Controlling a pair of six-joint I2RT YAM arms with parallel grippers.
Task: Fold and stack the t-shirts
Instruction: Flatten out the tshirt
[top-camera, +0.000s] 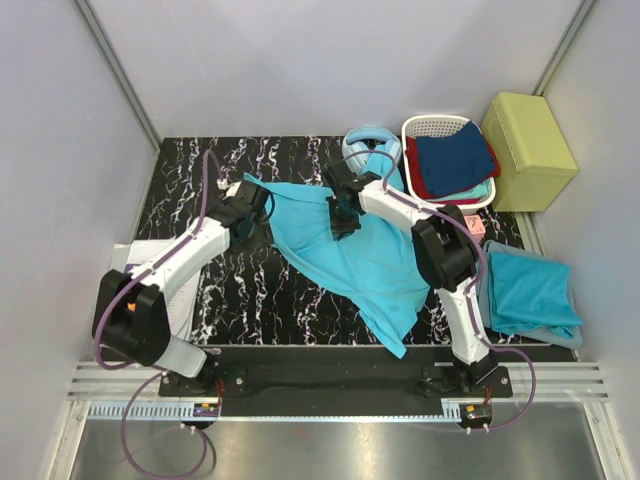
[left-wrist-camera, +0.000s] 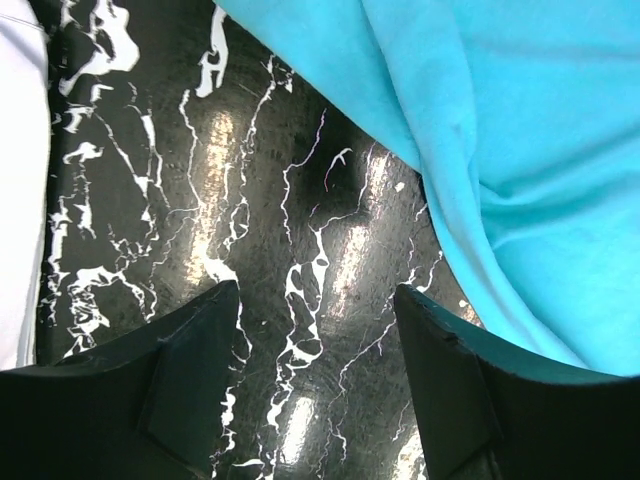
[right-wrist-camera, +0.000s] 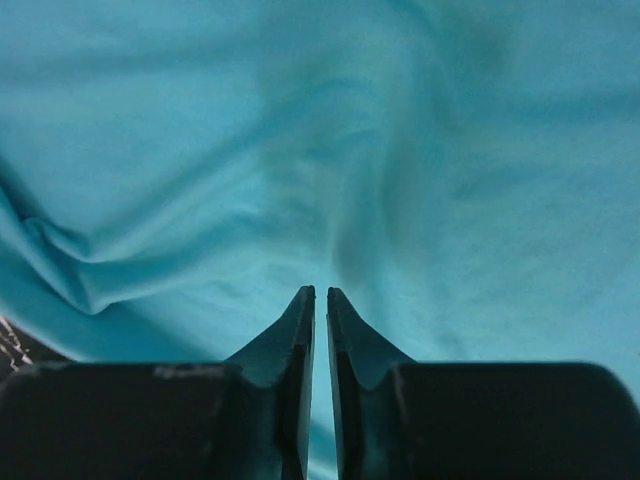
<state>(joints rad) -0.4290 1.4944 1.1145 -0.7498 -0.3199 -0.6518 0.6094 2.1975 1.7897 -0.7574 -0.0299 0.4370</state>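
A turquoise t-shirt (top-camera: 375, 262) lies spread and rumpled in a diagonal across the black marbled table (top-camera: 240, 300). My left gripper (top-camera: 262, 212) hangs open at the shirt's upper left corner. In the left wrist view its jaws (left-wrist-camera: 316, 290) frame bare table, and the shirt's edge (left-wrist-camera: 520, 130) runs past the right finger. My right gripper (top-camera: 343, 222) is down on the middle of the shirt's upper part. Its jaws (right-wrist-camera: 321, 290) are pressed almost together on a ridge of the cloth (right-wrist-camera: 300, 130). A second t-shirt (top-camera: 530, 290) lies folded at the right.
A white basket (top-camera: 425, 128) with dark blue and red clothes stands at the back right, beside a yellow box (top-camera: 528, 150). Pale blue headphones (top-camera: 370, 143) lie just behind the right gripper. A white cloth (top-camera: 150, 262) lies at the table's left edge.
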